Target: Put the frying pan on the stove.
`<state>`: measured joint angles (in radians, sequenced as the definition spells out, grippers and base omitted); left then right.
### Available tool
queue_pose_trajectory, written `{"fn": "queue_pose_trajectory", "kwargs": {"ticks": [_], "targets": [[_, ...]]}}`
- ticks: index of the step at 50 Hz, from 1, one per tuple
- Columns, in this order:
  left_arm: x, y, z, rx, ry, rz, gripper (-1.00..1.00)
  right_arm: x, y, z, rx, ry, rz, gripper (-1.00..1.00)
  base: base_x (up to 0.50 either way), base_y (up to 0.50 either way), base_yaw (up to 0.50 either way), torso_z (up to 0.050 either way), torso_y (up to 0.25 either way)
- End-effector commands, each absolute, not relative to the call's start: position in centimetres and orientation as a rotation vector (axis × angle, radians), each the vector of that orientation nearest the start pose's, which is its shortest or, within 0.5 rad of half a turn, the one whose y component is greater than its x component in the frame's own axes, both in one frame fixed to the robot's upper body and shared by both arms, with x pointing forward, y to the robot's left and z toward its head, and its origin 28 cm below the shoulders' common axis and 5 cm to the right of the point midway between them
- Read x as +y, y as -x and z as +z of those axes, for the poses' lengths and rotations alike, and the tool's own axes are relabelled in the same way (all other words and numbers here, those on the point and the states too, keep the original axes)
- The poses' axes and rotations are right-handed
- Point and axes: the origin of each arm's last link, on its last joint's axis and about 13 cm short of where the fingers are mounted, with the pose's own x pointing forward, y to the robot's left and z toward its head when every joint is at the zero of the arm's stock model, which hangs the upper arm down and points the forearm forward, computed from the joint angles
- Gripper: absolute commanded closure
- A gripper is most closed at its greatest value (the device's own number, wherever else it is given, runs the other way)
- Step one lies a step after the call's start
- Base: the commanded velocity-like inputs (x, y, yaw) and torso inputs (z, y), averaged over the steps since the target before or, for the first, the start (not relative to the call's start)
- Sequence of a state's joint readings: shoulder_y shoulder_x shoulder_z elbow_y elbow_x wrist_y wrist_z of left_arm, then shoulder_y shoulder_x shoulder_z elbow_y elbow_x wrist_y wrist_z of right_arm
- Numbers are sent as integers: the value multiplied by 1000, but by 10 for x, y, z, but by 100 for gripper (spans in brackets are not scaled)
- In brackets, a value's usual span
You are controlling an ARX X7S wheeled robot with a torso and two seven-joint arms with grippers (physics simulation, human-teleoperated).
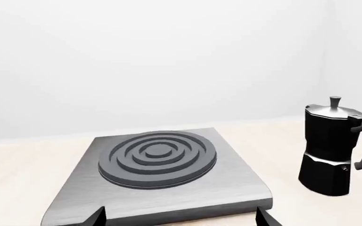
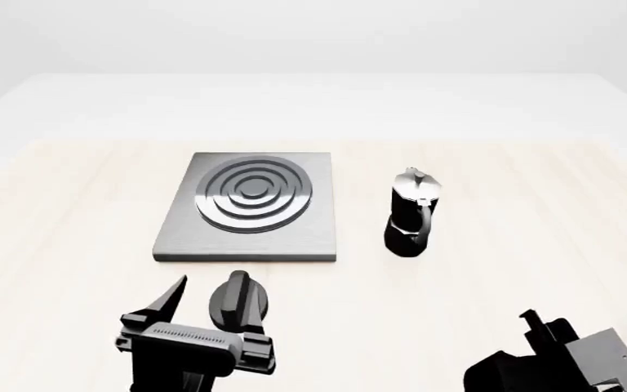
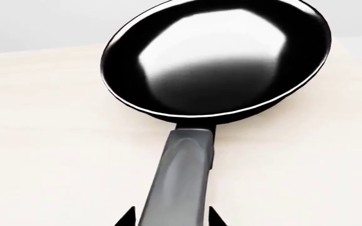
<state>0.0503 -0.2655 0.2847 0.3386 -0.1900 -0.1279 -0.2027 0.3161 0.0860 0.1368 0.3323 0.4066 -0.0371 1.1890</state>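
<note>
In the head view, the left gripper (image 2: 206,304) is seen low at the left, its fingers spread apart with nothing between them; its arm is cut off by the lower edge. In the left wrist view only two dark fingertips (image 1: 96,216) are caught at the frame's edge, set wide apart, with the stove's near edge between them. The stove (image 2: 251,217) is laid flat on the pale wooden table (image 2: 74,220), ahead of the left gripper, and its ringed burner (image 2: 255,196) is left bare. Just to the right of the stove, apart from it, a black-and-silver moka pot (image 2: 411,214) is stood upright with its handle turned to the right.

At the lower right corner of the head view, the right gripper (image 2: 575,351) is only partly shown, and a dark sliver at the right edge is the rim of a frying pan. The frying pan (image 3: 216,56) is shown clearly only in the right wrist view, resting on the table with its rim clipped by the frame. Its handle (image 3: 181,179) is run toward the camera, between two fingertips (image 3: 126,217) that stand on either side of it; whether they are pressed against it cannot be told.
</note>
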Motion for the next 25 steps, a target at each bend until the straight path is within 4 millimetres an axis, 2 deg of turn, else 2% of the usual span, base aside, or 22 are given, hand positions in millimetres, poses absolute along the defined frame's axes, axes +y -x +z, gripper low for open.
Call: {"fn": "queue_pose_trajectory", "kwargs": {"ticks": [1, 17, 19, 25], "targets": [[196, -190, 58, -94, -30, -147, -100, -144, -281, 30, 157, -355, -1310, 100, 0, 0, 0, 0, 0], [197, -189, 56, -91, -32, -142, -100, -134, -272, 38, 28, -310, -1166, 100, 1, 0, 0, 0, 0], [196, -189, 57, -92, -34, -144, -100, -133, -271, 43, -36, -226, -1142, 100, 0, 0, 0, 0, 0], [196, -188, 59, -96, -33, -147, -100, -128, -266, 57, -91, -263, -1042, 100, 0, 0, 0, 0, 0]]}}
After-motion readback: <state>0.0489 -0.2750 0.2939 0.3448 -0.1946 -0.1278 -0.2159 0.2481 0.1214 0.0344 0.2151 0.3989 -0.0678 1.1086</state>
